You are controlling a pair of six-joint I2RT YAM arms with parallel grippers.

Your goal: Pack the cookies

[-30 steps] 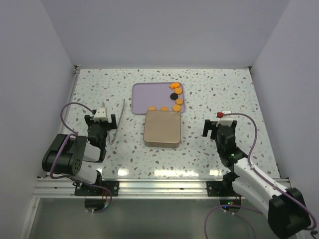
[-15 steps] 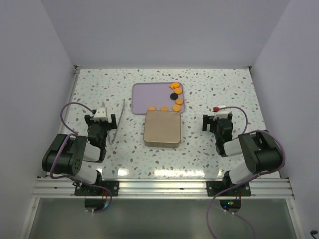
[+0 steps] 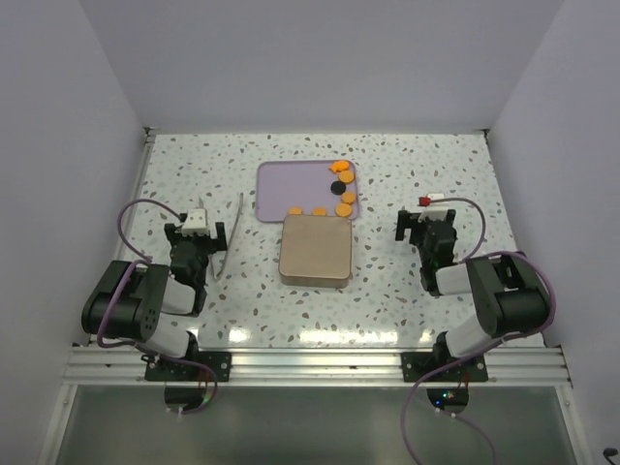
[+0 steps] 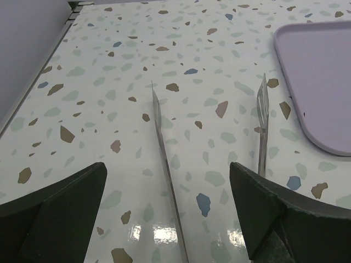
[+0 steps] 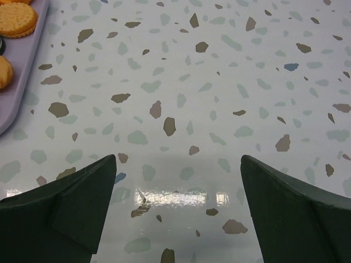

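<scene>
Several orange cookies (image 3: 346, 199) and one black cookie (image 3: 338, 187) lie along the right and near edges of a lilac tray (image 3: 291, 184). Two orange ones (image 5: 16, 19) show at the top left of the right wrist view. No pink or green cookie is in view. My left gripper (image 3: 197, 235) is open and empty, low over the table at the left. Metal tongs (image 4: 163, 153) lie flat ahead of its jaws (image 4: 167, 219). My right gripper (image 3: 427, 231) is open and empty, right of the tray, over bare table (image 5: 178, 213).
A square tin with a tan lid (image 3: 315, 250) sits shut just in front of the tray. The tongs (image 3: 231, 235) lie between the left gripper and the tin. The tray's edge shows in both wrist views (image 4: 323, 82) (image 5: 22, 82). Walls enclose the table on three sides.
The right arm has folded back toward its base, with its gripper staying near the same spot right of the tin. The left arm, tongs, tin and cookies have not moved.
</scene>
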